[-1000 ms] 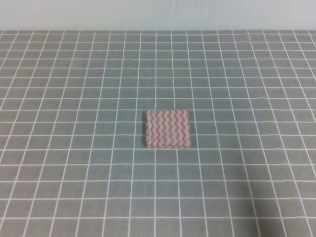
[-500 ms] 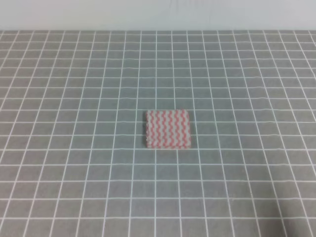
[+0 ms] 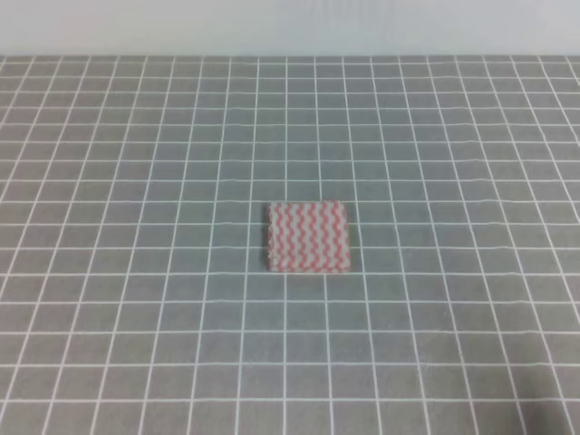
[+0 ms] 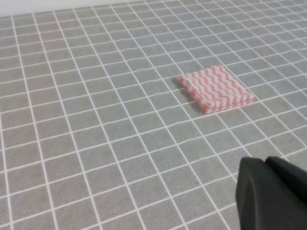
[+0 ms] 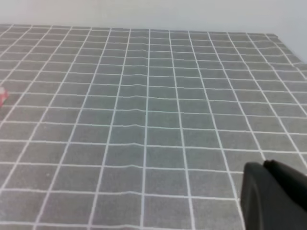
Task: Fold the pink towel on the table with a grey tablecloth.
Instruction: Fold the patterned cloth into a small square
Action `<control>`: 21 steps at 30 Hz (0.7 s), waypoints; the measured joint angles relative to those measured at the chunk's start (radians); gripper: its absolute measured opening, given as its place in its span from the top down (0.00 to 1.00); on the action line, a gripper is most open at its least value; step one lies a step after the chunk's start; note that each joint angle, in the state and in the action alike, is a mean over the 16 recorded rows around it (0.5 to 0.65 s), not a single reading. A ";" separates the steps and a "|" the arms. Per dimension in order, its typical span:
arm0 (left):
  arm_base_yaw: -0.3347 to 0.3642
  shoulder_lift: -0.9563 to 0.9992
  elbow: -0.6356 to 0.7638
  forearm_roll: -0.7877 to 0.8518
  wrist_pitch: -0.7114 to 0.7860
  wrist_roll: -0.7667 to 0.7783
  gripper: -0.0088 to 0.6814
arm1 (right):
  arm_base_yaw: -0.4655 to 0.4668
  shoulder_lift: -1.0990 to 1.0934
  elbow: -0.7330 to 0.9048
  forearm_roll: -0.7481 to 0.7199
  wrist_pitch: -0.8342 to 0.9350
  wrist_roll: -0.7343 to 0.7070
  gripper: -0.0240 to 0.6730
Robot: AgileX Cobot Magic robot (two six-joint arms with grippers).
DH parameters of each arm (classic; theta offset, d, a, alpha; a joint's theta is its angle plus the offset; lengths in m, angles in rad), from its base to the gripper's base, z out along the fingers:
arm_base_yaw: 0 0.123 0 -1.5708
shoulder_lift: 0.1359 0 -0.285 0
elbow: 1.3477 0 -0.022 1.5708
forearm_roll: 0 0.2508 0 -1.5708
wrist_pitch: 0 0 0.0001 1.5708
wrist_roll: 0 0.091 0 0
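Pink towel [image 3: 308, 236] sits folded into a small rectangle near the middle of the exterior high frame, flat on the grey gridded worktop [image 3: 136, 181]. It hasn't budged from the earlier frames; the only change is the dark shadow at the lower right, which has shrunk down to the very corner. No arms show up in this view.

Left wrist view: the folded towel [image 4: 217, 88] is in the upper right, layered edges facing the lower left. The left gripper [image 4: 273, 194] is just a dark block in the lower right corner, well apart from the towel. Can't tell how far apart its fingers are.

Right wrist view: mostly bare grid cloth [image 5: 144, 96], with a sliver of pink [image 5: 2, 96] at the left edge. The right gripper [image 5: 273, 196] is again a dark lump lower right, finger spacing unreadable, holding nothing visible.
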 joint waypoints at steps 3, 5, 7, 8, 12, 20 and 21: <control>0.000 0.001 0.000 0.000 -0.001 0.000 0.99 | 0.000 -0.002 0.000 0.009 0.003 -0.011 0.99; 0.000 0.002 0.000 0.000 -0.002 0.000 0.99 | -0.003 -0.008 -0.002 0.018 0.004 -0.020 0.99; 0.000 0.002 0.000 0.000 -0.002 0.000 0.99 | -0.010 -0.014 0.000 0.034 0.001 -0.039 0.99; 0.000 0.002 0.000 0.000 -0.002 0.000 0.99 | -0.015 -0.017 -0.002 0.043 0.002 -0.047 0.99; 0.000 0.002 0.000 0.000 0.000 0.000 0.99 | -0.040 -0.030 0.002 0.090 -0.002 -0.089 0.99; 0.000 0.000 0.000 0.000 0.000 0.000 0.99 | -0.081 -0.052 0.000 0.164 0.000 -0.168 0.99; 0.000 0.000 0.000 0.000 0.000 0.000 0.99 | -0.083 -0.053 0.000 0.173 0.000 -0.175 0.99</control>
